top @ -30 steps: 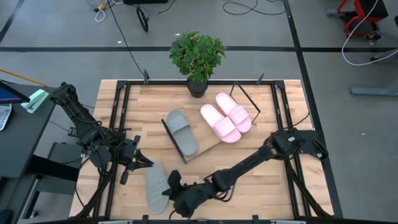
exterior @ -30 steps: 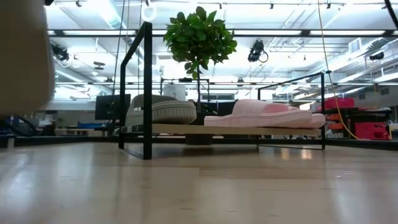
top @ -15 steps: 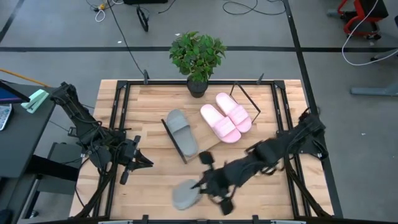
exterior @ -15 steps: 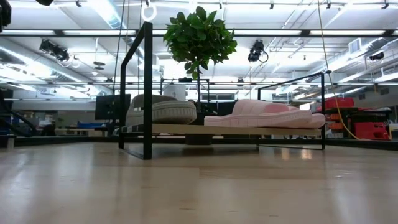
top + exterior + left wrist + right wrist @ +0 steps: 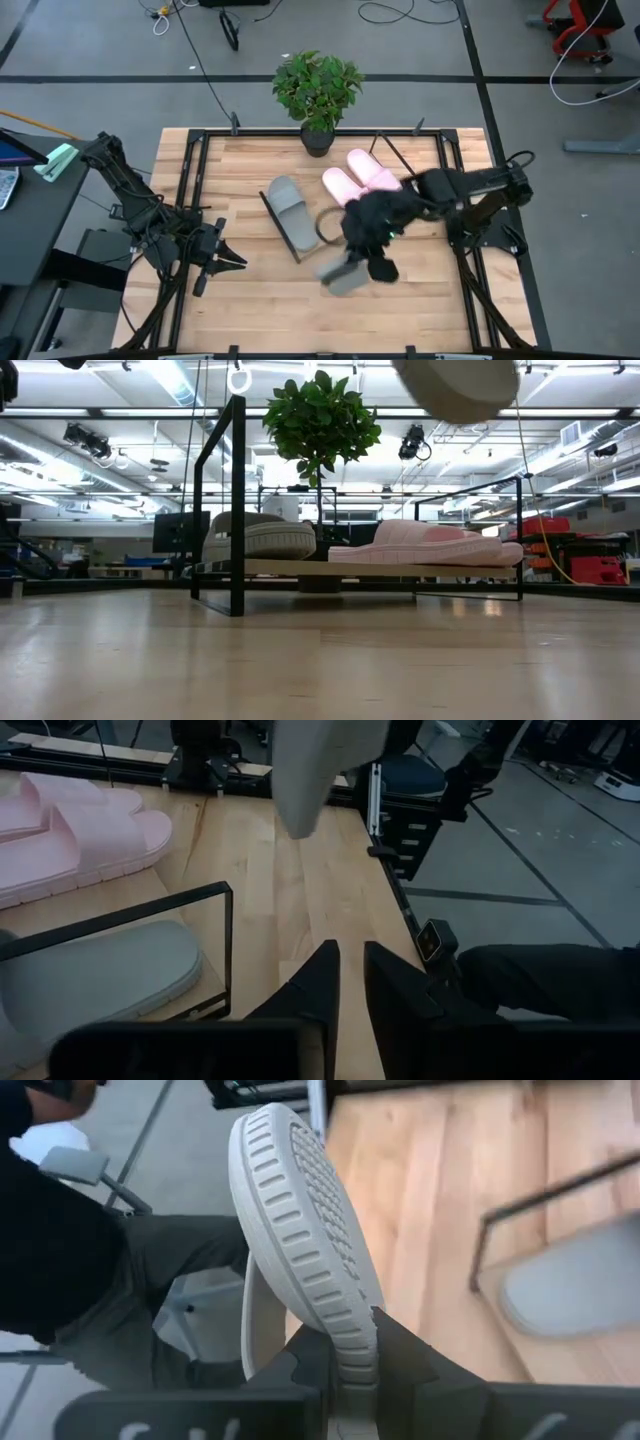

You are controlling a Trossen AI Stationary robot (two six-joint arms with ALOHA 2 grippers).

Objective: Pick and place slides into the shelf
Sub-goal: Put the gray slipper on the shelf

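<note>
While pinched by its edge in the right gripper [image 5: 345, 1365], hangs above the table [image 5: 250, 300]: a grey sandal [image 5: 305, 1230], lifted just in front of the shelf [image 5: 330, 238], long axis running away from the fingers, ridged foam sole with a dotted tread turned to the wrist camera. Lying on the slanted wooden board already: another grey sandal [image 5: 292, 212] and the pink pair [image 5: 362, 185], side by side. Parked at the table's left edge: left gripper [image 5: 350, 975], fingers pressed nearly together, holding nothing.
</note>
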